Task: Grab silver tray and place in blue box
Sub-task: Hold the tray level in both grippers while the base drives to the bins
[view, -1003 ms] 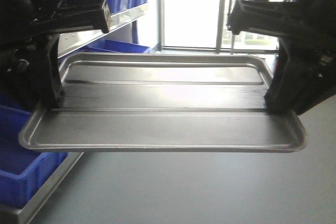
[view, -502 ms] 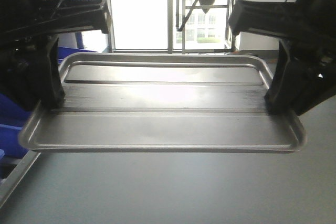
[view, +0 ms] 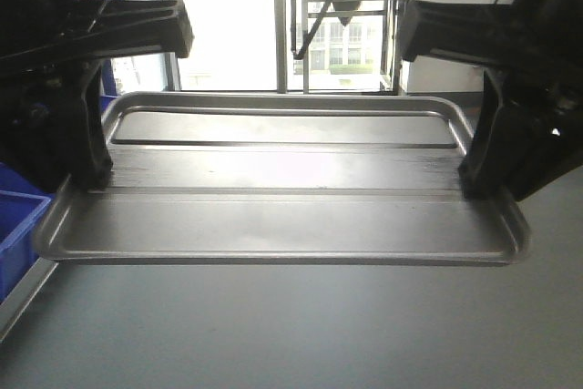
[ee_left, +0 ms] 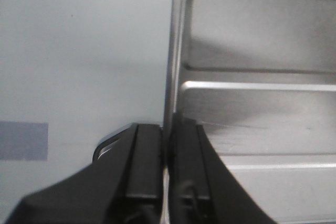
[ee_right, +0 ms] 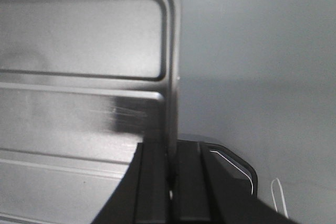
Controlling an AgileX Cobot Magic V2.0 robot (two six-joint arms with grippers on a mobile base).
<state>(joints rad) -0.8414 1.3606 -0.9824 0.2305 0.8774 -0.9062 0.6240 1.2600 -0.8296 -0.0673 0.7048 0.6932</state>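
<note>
Dull silver sheet-metal tray (view: pixel 282 216), shallow, with rounded corners: it hangs in mid-air over grey floor (view: pixel 291 325), roughly level, carried by its two short ends.

- Left gripper (view: pixel 88 175) is pinched shut across the left rim. Right gripper (view: pixel 475 181) does the same on the right rim.
- Step in hand, as I judge it: carrying the tray to the bin.
- To do it well, move both arms at one pace and one height. Any difference would twist the thin rim between the pads or pull it out of a clamp.
- Lower the tray flat, with the corners clear of the bin lip.

Front view only: both grips at once, the window, and a corner of a bright-blue plastic bin (view: pixel 16 230) at the far left. I cannot tell whether that bin is the destination.

Wrist views only: the bite itself. The left gripper (ee_left: pixel 168 135) and right gripper (ee_right: pixel 172 150) each have one finger inside the rim and one outside it, and each bite looks shallow.
</note>
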